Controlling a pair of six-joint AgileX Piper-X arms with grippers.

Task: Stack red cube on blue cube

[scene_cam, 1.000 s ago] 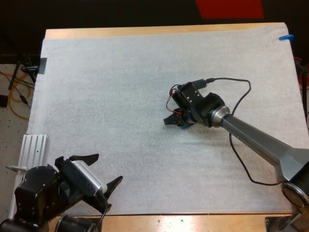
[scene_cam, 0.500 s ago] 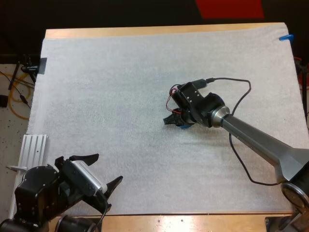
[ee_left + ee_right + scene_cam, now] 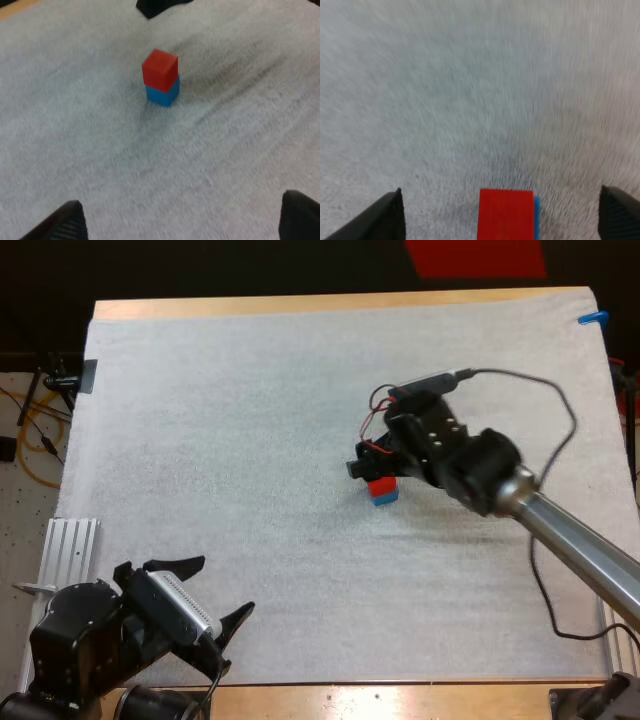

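Red cube point(image 3: 381, 486) sits stacked on blue cube point(image 3: 385, 498) mid-mat point(image 3: 200, 420) on the counter point(image 3: 300, 304), right jaws spread wide well above it, not touching; left jaws also wide, well apart.

No lettering, label, brand, number or sign can be read on anything in view.

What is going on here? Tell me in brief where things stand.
The stack is made: the red cube sits on the blue cube, right of the middle of the white mat. The right gripper hovers over the stack, open, with its fingers apart and clear of the red cube. The left gripper is open too, at the mat's near left corner, far from the cubes and touching nothing.
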